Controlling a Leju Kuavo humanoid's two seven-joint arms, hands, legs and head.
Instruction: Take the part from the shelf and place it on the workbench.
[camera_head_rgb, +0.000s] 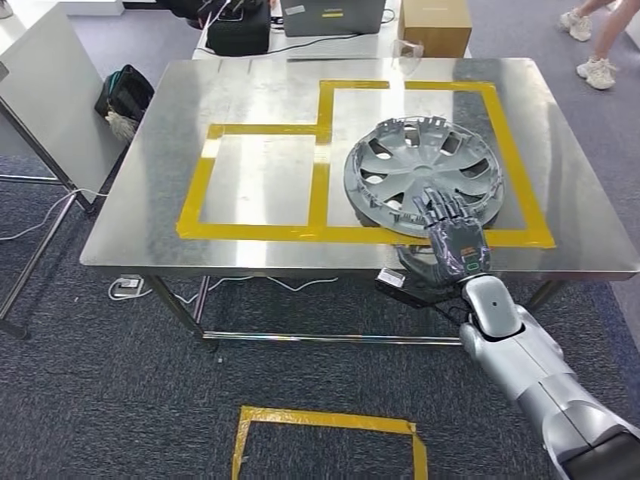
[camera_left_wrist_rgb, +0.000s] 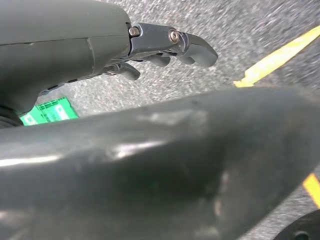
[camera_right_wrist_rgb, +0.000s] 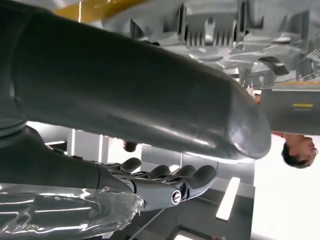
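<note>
I see the grey wheel cover (camera_head_rgb: 423, 177) lying face down on the steel table (camera_head_rgb: 151, 200), right of centre in the head view, inside the larger of two rectangles marked with yellow tape (camera_head_rgb: 260, 232). Its near rim crosses the front tape line and sits close to the table's front edge.

My right robot hand (camera_head_rgb: 451, 232) reaches in from the lower right of the frame, fingers extended flat over the near rim of the wheel cover. From the right wrist view the thumb (camera_right_wrist_rgb: 151, 95) runs across the frame with the ribbed back of the wheel cover (camera_right_wrist_rgb: 241, 35) beyond it and the darker fingers (camera_right_wrist_rgb: 173, 182) lying straight on the other side. I cannot tell from these views whether the right robot hand is clamping the rim or merely resting on it.

My left robot hand (camera_left_wrist_rgb: 162, 47) hangs over speckled grey carpet (camera_left_wrist_rgb: 226, 30) with yellow floor tape (camera_left_wrist_rgb: 277, 57) nearby; its fingers are loosely apart and hold nothing.

At the top of the head view, beyond the table, sit a cardboard box (camera_head_rgb: 434, 25) and a laptop (camera_head_rgb: 332, 15), and a person's shoes (camera_head_rgb: 600, 72) show in the upper right corner. A taped yellow square (camera_head_rgb: 328, 420) marks the carpet at bottom centre.
</note>
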